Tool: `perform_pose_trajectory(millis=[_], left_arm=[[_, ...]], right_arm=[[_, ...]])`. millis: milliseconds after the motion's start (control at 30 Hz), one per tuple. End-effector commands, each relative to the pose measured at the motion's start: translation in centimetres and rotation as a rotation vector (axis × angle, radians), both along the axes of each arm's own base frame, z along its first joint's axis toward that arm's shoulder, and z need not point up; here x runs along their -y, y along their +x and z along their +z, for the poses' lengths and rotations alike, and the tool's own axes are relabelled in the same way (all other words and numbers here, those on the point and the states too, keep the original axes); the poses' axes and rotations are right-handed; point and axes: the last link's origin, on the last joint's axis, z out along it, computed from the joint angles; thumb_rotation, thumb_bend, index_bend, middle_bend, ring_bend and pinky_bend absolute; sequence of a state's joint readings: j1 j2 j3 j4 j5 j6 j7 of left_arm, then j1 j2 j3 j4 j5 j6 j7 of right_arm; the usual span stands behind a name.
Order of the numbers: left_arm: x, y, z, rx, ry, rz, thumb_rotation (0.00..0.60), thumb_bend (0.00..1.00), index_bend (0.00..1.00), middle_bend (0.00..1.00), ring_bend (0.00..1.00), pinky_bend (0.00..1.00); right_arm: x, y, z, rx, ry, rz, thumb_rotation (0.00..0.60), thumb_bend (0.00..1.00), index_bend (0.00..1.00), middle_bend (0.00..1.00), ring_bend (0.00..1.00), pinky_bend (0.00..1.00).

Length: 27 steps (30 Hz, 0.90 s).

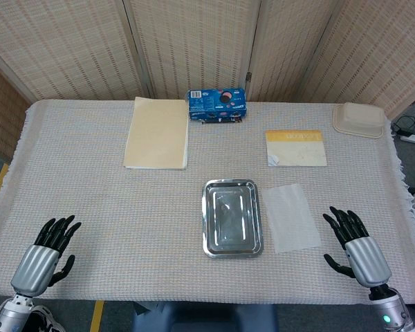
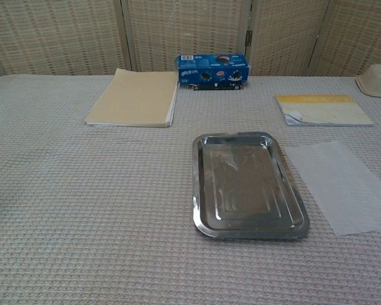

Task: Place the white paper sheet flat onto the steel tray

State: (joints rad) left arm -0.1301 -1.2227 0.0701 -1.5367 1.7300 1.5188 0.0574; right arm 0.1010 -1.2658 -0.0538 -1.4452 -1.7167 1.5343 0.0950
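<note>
Beside the bare steel tray [image 1: 232,218] lies the white paper sheet [image 1: 291,216], both hands [image 1: 50,247] [image 1: 355,245] spread, holding nothing.

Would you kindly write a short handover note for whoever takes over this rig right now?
Left robot hand: open, holds nothing, at the near left of the table.
Right robot hand: open, holds nothing, just right of the white paper sheet.
Sheet lies flat on the cloth, beside the right edge of the steel tray, not on it. The tray holds nothing.
Done: nothing yet.
Left: pick up the sheet, probably with the right robot hand, and lay it flat on the tray.
</note>
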Motion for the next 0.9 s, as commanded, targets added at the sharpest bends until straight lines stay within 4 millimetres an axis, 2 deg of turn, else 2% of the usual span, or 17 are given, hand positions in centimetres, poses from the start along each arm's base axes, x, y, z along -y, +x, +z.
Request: perform_pose_trajectory(millis=[33, 533, 700, 900], left_arm=[[0.0, 0.0, 0.0, 0.000, -0.002, 0.001, 0.600, 0.57, 0.00, 0.00, 0.00, 0.00], [0.0, 0.4, -0.2, 0.021, -0.022, -0.013, 0.600, 0.57, 0.00, 0.00, 0.00, 0.00], [0.2, 0.8, 0.0, 0.033, -0.023, -0.038, 0.600, 0.57, 0.00, 0.00, 0.00, 0.00], [0.0, 0.6, 0.0, 0.029, -0.016, -0.020, 0.600, 0.57, 0.00, 0.00, 0.00, 0.00]], right_arm=[[0.0, 0.0, 0.0, -0.003, 0.001, 0.000, 0.600, 0.33, 0.00, 0.00, 0.00, 0.00], [-1.2, 0.0, 0.2, -0.043, 0.003, 0.053, 0.600, 0.34, 0.01, 0.00, 0.00, 0.00], [-1.8, -1.5, -0.8, -0.082, 0.014, 0.089, 0.600, 0.34, 0.12, 0.00, 0.00, 0.00], [-0.7, -2.7, -1.6, -0.129, 0.046, 0.075, 0.600, 0.34, 0.13, 0.00, 0.00, 0.00]])
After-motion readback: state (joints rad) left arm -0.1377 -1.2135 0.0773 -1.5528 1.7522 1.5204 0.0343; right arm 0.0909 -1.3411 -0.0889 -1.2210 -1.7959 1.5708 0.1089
